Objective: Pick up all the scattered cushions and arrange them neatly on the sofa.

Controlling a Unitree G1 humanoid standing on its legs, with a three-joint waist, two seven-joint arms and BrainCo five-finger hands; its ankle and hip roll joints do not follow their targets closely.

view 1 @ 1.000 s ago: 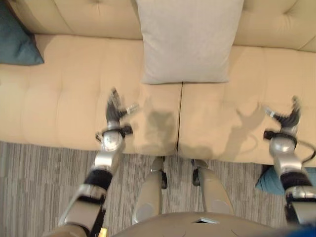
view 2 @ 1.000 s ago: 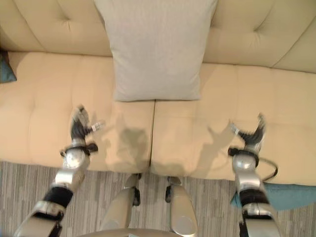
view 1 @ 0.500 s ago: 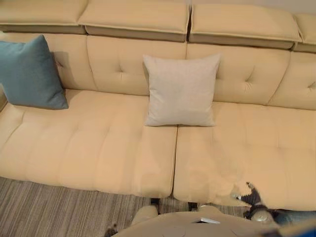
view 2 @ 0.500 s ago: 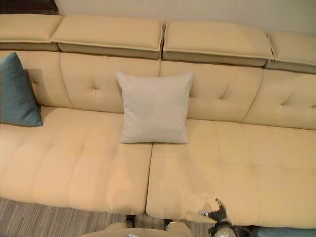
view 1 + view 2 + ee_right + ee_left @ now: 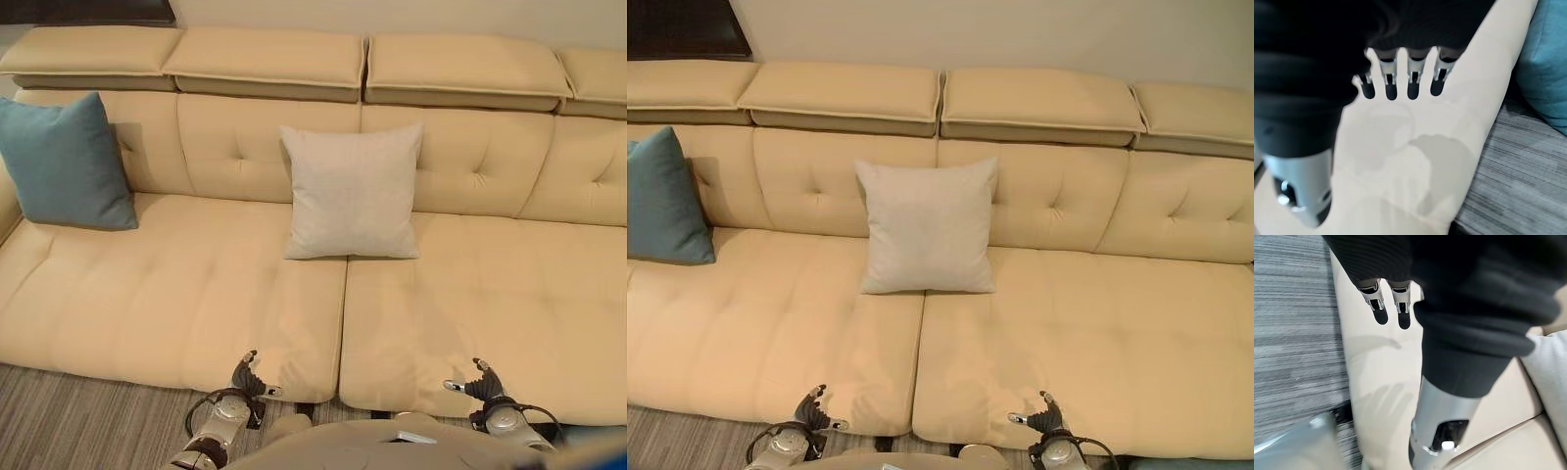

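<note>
You're seeing a teal cushion [image 5: 1547, 63] lying on the floor, cut off, in the right wrist view; grey cushion [image 5: 351, 192] and blue cushion [image 5: 64, 162] are leaning on the sofa [image 5: 176, 294]. Left hand [image 5: 247, 375] and right hand [image 5: 480, 382] are hovering open-fingered, empty.

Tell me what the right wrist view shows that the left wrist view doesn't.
Right wrist view: a teal cushion on the carpet beside the sofa front, past the open right robot hand. Left wrist view: the grey cushion's edge on the seat, past the open left robot hand. Both: beige sofa seat and striped carpet.
</note>
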